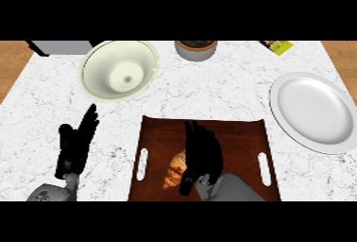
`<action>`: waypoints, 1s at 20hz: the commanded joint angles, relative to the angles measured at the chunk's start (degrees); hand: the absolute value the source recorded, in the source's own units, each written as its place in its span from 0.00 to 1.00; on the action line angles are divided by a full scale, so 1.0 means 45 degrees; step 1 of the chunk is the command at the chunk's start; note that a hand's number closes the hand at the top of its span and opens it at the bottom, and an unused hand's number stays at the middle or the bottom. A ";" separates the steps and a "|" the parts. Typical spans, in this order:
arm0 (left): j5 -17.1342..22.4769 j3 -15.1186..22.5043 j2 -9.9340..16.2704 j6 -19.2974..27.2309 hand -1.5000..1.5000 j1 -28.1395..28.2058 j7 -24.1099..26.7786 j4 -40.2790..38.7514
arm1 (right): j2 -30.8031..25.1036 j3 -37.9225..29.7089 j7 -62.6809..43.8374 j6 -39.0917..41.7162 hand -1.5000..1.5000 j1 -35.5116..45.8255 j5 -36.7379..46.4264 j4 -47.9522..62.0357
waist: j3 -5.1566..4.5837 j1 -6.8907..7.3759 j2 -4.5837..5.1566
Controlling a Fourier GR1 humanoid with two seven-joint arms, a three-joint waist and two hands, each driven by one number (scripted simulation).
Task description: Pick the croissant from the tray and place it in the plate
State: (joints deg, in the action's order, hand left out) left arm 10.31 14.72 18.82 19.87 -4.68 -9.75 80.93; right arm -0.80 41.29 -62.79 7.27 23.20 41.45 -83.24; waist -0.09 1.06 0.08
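**Closing on the croissant**

Reaching over the tray (241, 142), the right hand (202, 153) hangs above the brown surface with its fingers straight and pointed away from the robot — open, holding nothing. The croissant (174, 169) lies on the tray just beside that hand, on its left, partly hidden by the thumb side; whether the hand touches it cannot be told from this view. The left hand (75, 144) rests open on the counter (209, 90) left of the tray, fingers up.

The step in hand looks like the grasp. To do it well, the right hand probably needs to shift a little to its left so the pastry sits between thumb and fingers — then curl round the middle of it rather than a tapered end, which could slip out. After that, a clean lift before any sideways travel, so the tray's edge is cleared. The plate (314, 111) waits well apart, to the right; the bowl (118, 70) at the far left is not the target.
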 commanded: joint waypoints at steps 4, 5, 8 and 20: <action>-0.0300 0.0279 -0.0430 0.0111 0.50 0.0401 0.0132 0.0035 | 0.0169 -0.0597 -0.2908 0.2004 0.00 0.2135 -0.2664 0.1294 | 0.0008 0.0091 -0.0004; -0.0439 0.0184 -0.0533 0.0473 0.50 -0.0555 -0.0687 0.0277 | 0.0168 -0.0507 -0.2690 0.1565 0.00 0.2229 -0.3006 0.1813 | 0.0018 0.0043 0.0008; -0.0441 0.0243 -0.0486 0.0335 0.50 0.0490 -0.0189 0.0610 | 0.0168 0.0365 -0.3158 0.0725 0.00 0.1825 -0.3072 0.2162 | 0.0016 0.0114 -0.0018; -0.0747 -0.0271 -0.0847 -0.0040 0.50 0.0182 0.0115 -0.0284 | 0.0167 0.0822 -0.2210 0.0429 0.00 0.2307 -0.4022 0.3449 | 0.0015 -0.0126 -0.0003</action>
State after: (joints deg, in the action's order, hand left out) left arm 7.57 13.63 16.35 19.77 -4.15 -10.46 81.52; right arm -1.01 44.18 -65.83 9.31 33.23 23.71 -70.65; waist -0.02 0.69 0.00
